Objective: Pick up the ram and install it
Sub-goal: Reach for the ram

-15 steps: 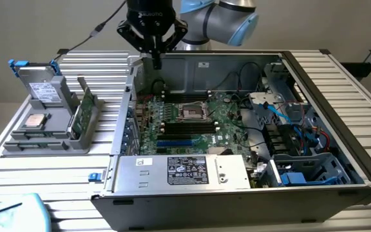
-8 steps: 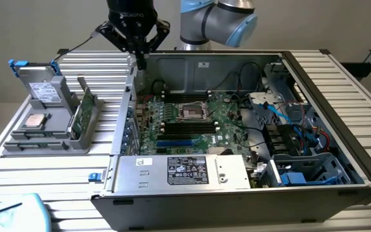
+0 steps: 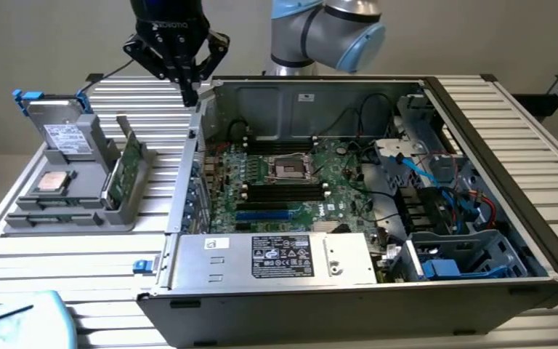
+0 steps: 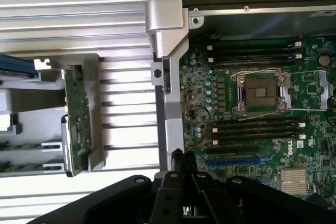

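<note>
Pickup is not yet made, by my reading: the fingers [image 3: 192,93] are hanging over the case [image 3: 186,182] wall on the exterior view's left, pinched together and gripping nothing that I can make out. The ram [image 4: 23,167] is sitting well apart from them, edge-up in a groove of the grey tray [image 3: 70,227], which is resting on the counter [image 3: 85,269] beside the case. A second thin green strip is lying in the next groove, and I cannot tell the two apart. A taller green card [image 3: 127,174] is standing on the tray's side nearest the case, between the fingers and the ram. The black slots [image 3: 284,190] on the motherboard [image 3: 352,182] are showing no stick in them. Grasping is calling, I judge, for the fingers to be spreading enough to straddle the stick's thin top edge, lining up along its length and passing clear of the card.
</note>
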{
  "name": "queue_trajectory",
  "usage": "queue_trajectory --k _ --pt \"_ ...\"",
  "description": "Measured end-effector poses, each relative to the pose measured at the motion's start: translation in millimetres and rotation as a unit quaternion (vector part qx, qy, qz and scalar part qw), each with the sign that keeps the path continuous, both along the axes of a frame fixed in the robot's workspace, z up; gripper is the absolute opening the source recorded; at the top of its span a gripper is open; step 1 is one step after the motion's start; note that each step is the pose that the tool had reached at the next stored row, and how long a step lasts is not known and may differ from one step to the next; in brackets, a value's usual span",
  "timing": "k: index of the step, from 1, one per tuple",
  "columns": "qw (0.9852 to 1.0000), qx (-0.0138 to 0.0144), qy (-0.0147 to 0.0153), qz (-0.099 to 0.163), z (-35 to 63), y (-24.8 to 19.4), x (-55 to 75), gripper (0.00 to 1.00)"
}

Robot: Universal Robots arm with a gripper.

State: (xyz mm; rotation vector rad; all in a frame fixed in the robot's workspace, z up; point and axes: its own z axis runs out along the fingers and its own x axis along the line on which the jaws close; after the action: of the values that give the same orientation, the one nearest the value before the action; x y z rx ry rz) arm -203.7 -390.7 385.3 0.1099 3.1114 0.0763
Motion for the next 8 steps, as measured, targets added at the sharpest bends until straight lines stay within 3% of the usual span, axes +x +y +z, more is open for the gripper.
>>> queue_trajectory --k 8 --pt "1.0000 0.0000 0.0018 0.000 -4.2 3.2 -36.6 0.11"
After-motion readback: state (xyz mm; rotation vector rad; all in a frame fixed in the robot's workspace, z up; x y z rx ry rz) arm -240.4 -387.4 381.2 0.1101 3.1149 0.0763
